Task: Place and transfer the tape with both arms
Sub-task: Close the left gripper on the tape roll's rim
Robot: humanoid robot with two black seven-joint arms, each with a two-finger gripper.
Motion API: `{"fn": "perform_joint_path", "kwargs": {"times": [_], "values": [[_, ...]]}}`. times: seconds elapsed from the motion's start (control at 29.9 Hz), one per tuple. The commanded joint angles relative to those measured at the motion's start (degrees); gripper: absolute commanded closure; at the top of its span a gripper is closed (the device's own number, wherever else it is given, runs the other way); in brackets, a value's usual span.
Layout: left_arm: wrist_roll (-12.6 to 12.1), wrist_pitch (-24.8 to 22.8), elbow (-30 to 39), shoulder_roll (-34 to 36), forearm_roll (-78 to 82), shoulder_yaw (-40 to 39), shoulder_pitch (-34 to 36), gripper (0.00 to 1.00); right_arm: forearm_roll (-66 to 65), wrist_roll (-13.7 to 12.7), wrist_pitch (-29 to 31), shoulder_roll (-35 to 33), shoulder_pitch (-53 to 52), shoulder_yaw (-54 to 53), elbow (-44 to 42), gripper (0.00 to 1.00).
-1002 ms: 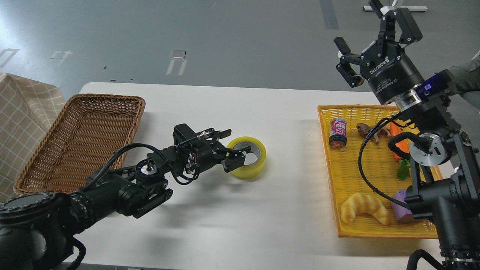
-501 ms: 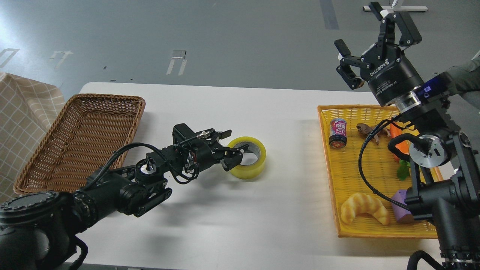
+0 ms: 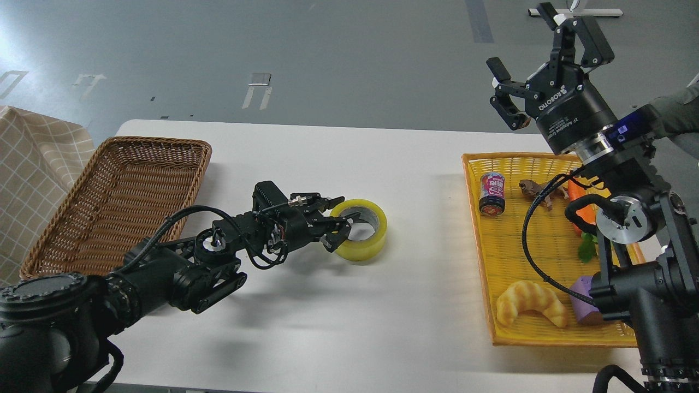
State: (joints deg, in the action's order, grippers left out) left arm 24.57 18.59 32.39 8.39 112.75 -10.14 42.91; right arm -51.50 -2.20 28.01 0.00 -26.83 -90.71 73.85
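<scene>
On the white worktop (image 3: pixel 349 322), the nearest items lie at 4 o'clock in the yellow tray (image 3: pixel 483 262): a toy croissant (image 3: pixel 531 302) and, just beside it to the right, a purple block (image 3: pixel 583 300) partly hidden by the right arm. Farther back in the same tray stand a small can (image 3: pixel 492 193), a brown toy animal (image 3: pixel 538 191) and an orange-and-green item (image 3: pixel 579 218) that the arm partly covers. The left arm enters from 8 o'clock and reaches toward the worktop centre. The left claw (image 3: pixel 341 226) sits at the near-left rim of the tape (image 3: pixel 363 229); one finger reaches into the core and another lies outside the yellow wall, but whether they press the wall cannot be told. The tape lies flat on the worktop, near its centre, with its pale core opening upward, well apart from both containers. At 9 to 10 o'clock rests a brown wicker basket (image 3: pixel 117 202). At 1 o'clock, the right claw (image 3: pixel 543 57) is raised above the tray's far edge, fingers spread apart and holding nothing.
</scene>
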Motion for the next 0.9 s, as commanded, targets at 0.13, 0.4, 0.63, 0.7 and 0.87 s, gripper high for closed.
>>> {"fn": "perform_joint_path", "kwargs": {"times": [0.13, 0.4, 0.63, 0.7, 0.87], "values": [[0.31, -0.05, -0.57, 0.13, 0.01, 0.91, 0.42, 0.72, 0.00, 0.00, -0.01, 0.00, 0.11, 0.01, 0.07, 0.01], [0.31, -0.05, -0.75, 0.22, 0.01, 1.88, 1.12, 0.93, 0.00, 0.00, -0.01, 0.00, 0.20, 0.09, -0.19, 0.01], [0.39, -0.05, -0.75, 0.22, 0.01, 1.88, 1.74, 0.97, 0.00, 0.00, -0.01, 0.00, 0.19, 0.09, -0.37, 0.01], [0.83, -0.05, -0.75, 0.31, -0.08, 1.96, 2.18, 0.97, 0.00, 0.00, -0.01, 0.00, 0.19, 0.09, -0.46, 0.01], [3.43, -0.05, -0.66, 1.45, -0.16, 1.88, 3.40, 0.98, 0.00, 0.00, -0.01, 0.00, 0.28, 0.18, -0.55, 0.01]]}}
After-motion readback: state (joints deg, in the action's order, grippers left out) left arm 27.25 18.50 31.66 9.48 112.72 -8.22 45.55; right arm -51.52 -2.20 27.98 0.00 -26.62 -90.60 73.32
